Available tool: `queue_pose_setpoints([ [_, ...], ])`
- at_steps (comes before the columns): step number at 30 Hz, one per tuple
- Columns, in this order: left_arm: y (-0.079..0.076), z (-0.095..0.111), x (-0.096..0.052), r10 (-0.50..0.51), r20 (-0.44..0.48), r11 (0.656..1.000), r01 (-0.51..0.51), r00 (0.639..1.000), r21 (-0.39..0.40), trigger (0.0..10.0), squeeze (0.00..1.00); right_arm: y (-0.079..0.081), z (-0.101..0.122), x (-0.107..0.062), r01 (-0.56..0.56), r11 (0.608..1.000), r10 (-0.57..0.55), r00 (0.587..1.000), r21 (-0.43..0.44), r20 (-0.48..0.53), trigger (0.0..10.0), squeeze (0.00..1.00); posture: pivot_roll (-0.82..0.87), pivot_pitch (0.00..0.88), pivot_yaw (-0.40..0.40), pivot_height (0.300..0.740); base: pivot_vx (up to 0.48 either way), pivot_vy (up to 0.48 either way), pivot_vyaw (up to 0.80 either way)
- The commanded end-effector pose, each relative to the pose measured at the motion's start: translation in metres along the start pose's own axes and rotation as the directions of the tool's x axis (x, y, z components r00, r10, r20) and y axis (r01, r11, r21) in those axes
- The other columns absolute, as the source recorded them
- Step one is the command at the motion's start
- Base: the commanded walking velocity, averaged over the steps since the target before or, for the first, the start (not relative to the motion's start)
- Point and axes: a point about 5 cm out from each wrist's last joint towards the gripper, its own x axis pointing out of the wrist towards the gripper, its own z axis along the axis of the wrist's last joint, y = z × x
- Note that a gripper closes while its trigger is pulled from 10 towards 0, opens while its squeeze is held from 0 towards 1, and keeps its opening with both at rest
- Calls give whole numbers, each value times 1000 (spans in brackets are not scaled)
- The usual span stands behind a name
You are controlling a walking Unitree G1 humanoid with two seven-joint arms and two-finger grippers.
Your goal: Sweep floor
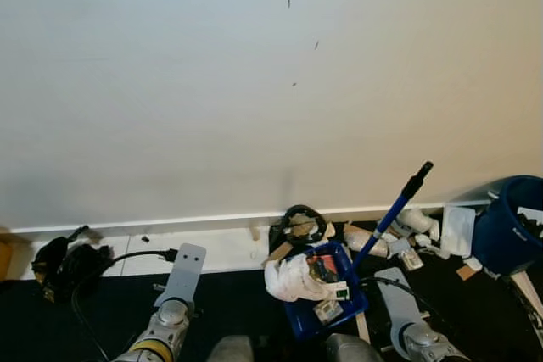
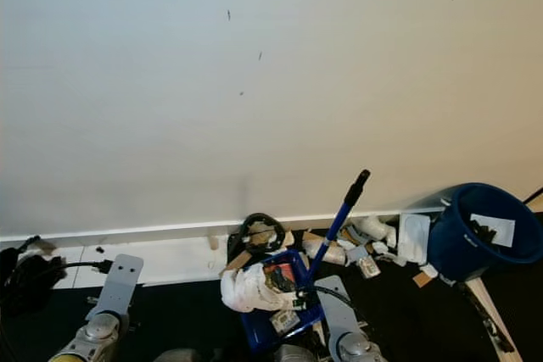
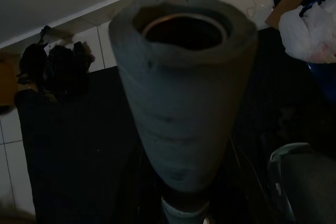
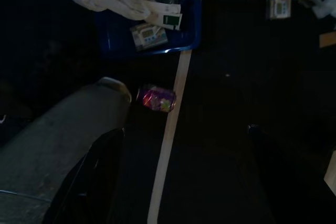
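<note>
A blue dustpan [image 1: 299, 318] lies on the dark floor near the wall, heaped with a white plastic bag [image 1: 288, 279] and small boxes. A blue handle with a black grip [image 1: 392, 214] leans up from behind it toward the wall. More litter [image 1: 399, 239] lies along the white baseboard. My left arm [image 1: 174, 307] reaches forward at the lower left; its wrist view looks along a grey padded tube [image 3: 184, 103] with a hollow end. My right gripper [image 4: 181, 182] hangs open over the dark floor near a purple can [image 4: 156, 98] and a pale stick [image 4: 168, 145].
A blue bin [image 1: 507, 226] stands at the right by the wall. Black gear lies at the left on the white tiles. A black ring-shaped object [image 1: 297, 222] rests against the baseboard. The wall is close ahead.
</note>
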Motion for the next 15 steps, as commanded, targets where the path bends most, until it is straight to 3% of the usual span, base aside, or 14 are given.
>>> queue_pose_setpoints([
  [1, 3, -7, -1, 20, -21, 997, -19, 1000, 72, 10000, 0, 1, 2, 0, 9, 1000, -10, 1000, 24, 10, 10000, 0, 116, 0, -27, 740, 0, 0, 0],
  [6, 5, -5, 0, 32, -17, 998, -31, 999, 58, 10000, 0, 6, 2, 0, -4, 1000, 4, 1000, -13, 5, 10000, 0, 110, 0, -18, 740, 0, 0, 0],
  [9, 6, -4, 0, 28, -11, 997, -27, 1000, 79, 10000, 0, 4, 6, 1, 21, 1000, -21, 999, 18, 25, 10000, 0, 124, 0, -42, 740, 0, 0, 0],
  [14, 10, -6, 0, 57, -23, 998, -56, 998, 41, 10000, 0, 5, 10, 1, 14, 999, -12, 999, -37, 43, 10000, 0, 118, 0, -32, 740, 0, 0, 0],
  [15, 9, -7, 0, 44, -20, 997, -42, 999, 66, 10000, 0, 2, 12, 1, 21, 999, -20, 999, -38, 46, 10000, 0, 106, 0, -20, 740, 0, 0, 0],
])
